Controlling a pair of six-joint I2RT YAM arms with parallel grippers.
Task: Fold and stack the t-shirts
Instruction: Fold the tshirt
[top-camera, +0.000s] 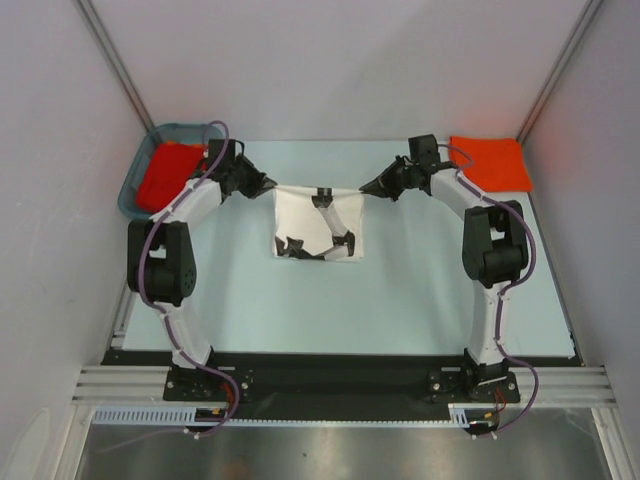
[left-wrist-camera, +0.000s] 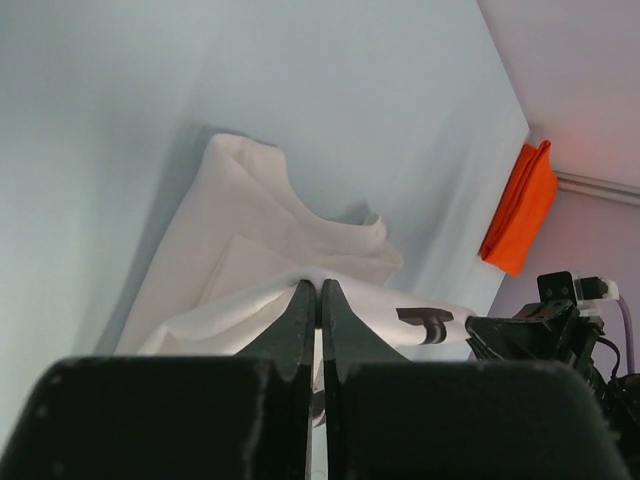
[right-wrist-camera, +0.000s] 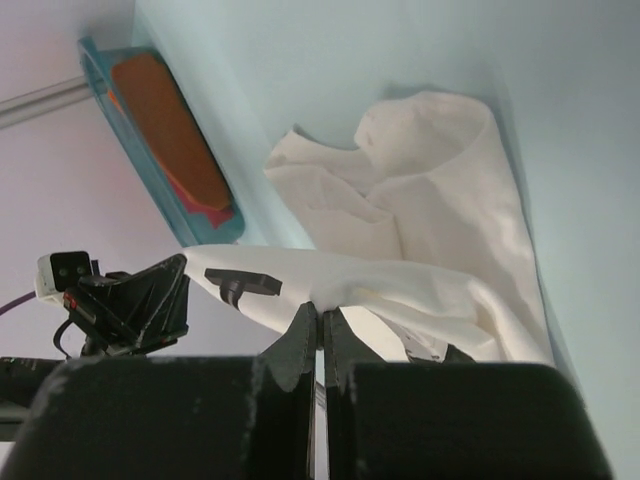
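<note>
The white t-shirt (top-camera: 316, 226) with a black print hangs stretched between my two grippers over the middle of the table, its lower part resting on the table. My left gripper (top-camera: 268, 184) is shut on its upper left edge; in the left wrist view the gripper (left-wrist-camera: 319, 287) pinches the white cloth (left-wrist-camera: 240, 250). My right gripper (top-camera: 366, 187) is shut on the upper right edge; in the right wrist view the gripper (right-wrist-camera: 321, 311) pinches the cloth (right-wrist-camera: 440, 200). A folded orange-red t-shirt (top-camera: 491, 161) lies at the back right. Another orange-red t-shirt (top-camera: 167, 174) lies in the basket.
The teal plastic basket (top-camera: 134, 180) stands at the back left, close to my left arm, and also shows in the right wrist view (right-wrist-camera: 100, 75). The folded orange-red shirt also shows in the left wrist view (left-wrist-camera: 520, 210). White walls close in the table on three sides.
</note>
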